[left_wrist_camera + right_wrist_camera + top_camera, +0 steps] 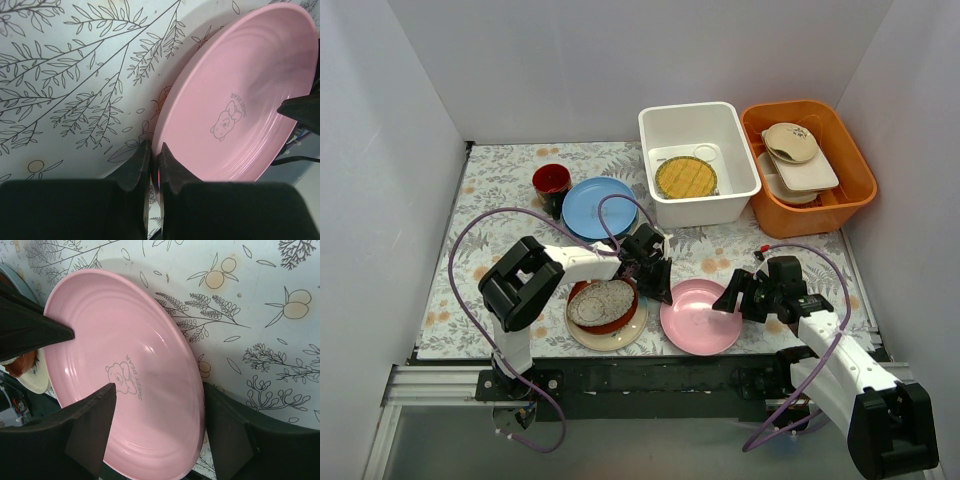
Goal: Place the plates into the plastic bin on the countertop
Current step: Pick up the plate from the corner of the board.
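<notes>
While the left gripper [155,146] is pinching the pink plate [235,100] by its rim, right gripper [160,390] gaping alongside, that thin hold is risking a slip.

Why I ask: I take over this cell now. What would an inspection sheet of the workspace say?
Surface: countertop, leaf-patterned; no spills seen.
Job's things: plastic bin holds a yellow-centred plate. Outside it lie the blue plate, the pink plate and the red-brown dish on a cream plate.
Clutter: dark-red cup; orange tub with beige dishes.
Grippers: left gripper looks pinched on the pink plate's rim; right gripper open at its other side.
Cables: purple cables loop off both arms; one arcs over the blue plate.
Surroundings: white walls; nothing else seen.
</notes>
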